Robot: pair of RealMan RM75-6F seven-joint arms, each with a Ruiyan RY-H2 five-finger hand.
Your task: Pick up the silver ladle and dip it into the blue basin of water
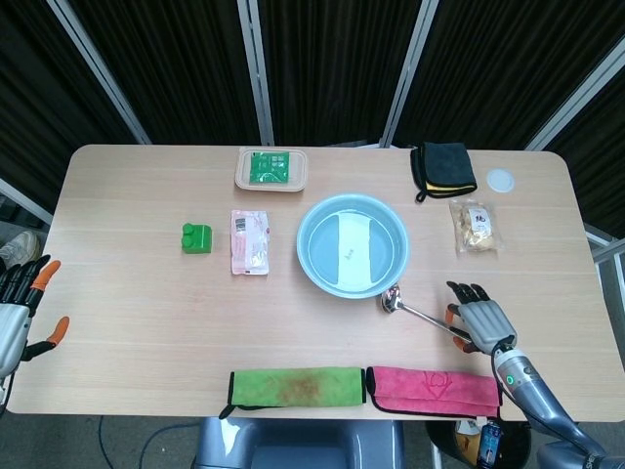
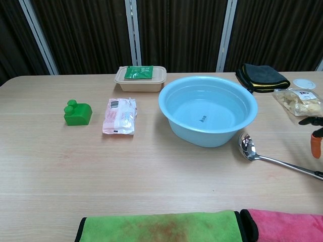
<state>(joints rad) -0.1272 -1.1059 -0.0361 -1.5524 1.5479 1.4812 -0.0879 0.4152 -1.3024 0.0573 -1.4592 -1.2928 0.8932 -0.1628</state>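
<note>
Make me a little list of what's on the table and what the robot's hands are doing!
ladle: silver ladle lies flat on the table, bowl end beside the basin
basin: blue basin, water inside
right hand: right hand over the ladle's handle end; grip unclear
left hand: left hand at the table's left edge, fingers apart, holding nothing
front edge: green cloth, pink cloth
</note>
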